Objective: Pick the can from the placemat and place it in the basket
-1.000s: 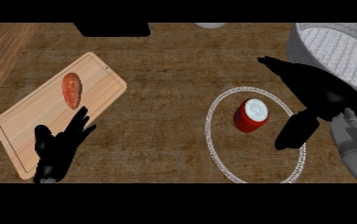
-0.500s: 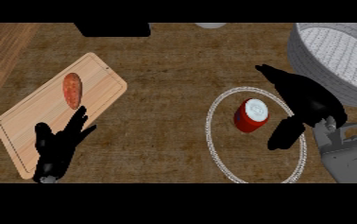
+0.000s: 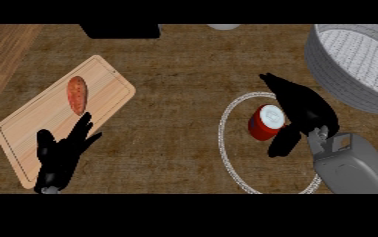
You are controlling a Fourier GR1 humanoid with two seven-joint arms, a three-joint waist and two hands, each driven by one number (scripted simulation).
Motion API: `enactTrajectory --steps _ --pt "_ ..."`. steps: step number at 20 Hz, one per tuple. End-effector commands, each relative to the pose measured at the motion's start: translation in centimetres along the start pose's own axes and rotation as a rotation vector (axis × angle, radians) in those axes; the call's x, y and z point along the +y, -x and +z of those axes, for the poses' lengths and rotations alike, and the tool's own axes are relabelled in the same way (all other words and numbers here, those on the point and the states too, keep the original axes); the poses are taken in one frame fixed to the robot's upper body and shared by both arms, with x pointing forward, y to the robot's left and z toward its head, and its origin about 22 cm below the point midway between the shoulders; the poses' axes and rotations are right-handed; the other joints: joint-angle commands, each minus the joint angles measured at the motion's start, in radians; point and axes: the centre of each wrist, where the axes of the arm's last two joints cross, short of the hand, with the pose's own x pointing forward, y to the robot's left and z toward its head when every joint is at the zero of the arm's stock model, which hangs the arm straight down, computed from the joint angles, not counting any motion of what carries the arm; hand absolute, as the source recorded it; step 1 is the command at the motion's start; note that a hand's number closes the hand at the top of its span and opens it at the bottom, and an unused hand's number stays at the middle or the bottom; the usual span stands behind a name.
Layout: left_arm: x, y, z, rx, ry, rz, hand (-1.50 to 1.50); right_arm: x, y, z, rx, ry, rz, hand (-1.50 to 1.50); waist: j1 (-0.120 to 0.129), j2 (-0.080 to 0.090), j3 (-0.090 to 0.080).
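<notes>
The red cylindrical can with a white top (image 3: 266,122) stands on the round dark placemat with a pale rim (image 3: 225,138). The right hand (image 3: 304,108) cups it, fingers spread and not closed round it. The grey ribbed round basket (image 3: 328,73) sits at the upper right; nothing shows inside it. The left hand (image 3: 60,153) rests open on the light wooden cutting board (image 3: 44,116) beside an orange sweet potato (image 3: 77,94).

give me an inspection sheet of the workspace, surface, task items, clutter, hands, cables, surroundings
Surface: dark wood-grain counter.
Job's things: red can with a white top, inside the round placemat; grey basket at upper right, nothing seen in it.
Clutter: wooden cutting board at left, bearing a sweet potato.
Hands: right hand open around the can, fingers above it, thumb below, not closed on it; left hand open, resting over the board.
Cables: nothing seen.
Surroundings: black object and pale object at the far edge.
</notes>
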Motion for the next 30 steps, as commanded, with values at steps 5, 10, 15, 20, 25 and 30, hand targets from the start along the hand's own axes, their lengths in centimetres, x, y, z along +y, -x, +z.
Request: enactTrajectory --steps 5,10,15,20,25,30 --pt "0.9 2.1 0.9 0.124 -0.004 -0.012 0.0 2.2 -0.3 -2.7 0.04 -0.058 0.061 -1.5 0.008 0.008 -0.011" --pt "0.1 4.5 0.9 0.133 -0.004 -0.014 0.0 2.0 1.4 -3.7 0.096 -0.09 0.069 -1.5 0.005 0.011 -0.012" --pt "-0.8 3.7 0.7 0.132 0.015 -0.016 0.0 3.8 1.2 -2.7 0.068 -0.095 0.052 -1.5 -0.005 0.008 -0.011" --pt "0.7 1.8 0.5 0.133 -0.006 0.001 0.0 4.6 2.4 -3.9 0.058 -0.09 0.058 -1.5 0.0 0.009 -0.011" --pt "0.1 2.7 -0.2 0.129 -0.011 -0.033 0.0 5.0 2.5 -4.4 0.073 -0.081 0.064 -1.5 -0.003 0.009 -0.011" --pt "0.3 2.7 1.6 0.142 -0.011 -0.015 0.0 6.7 2.5 -4.3 0.0 -0.029 0.177 1.5 0.004 0.007 -0.01"
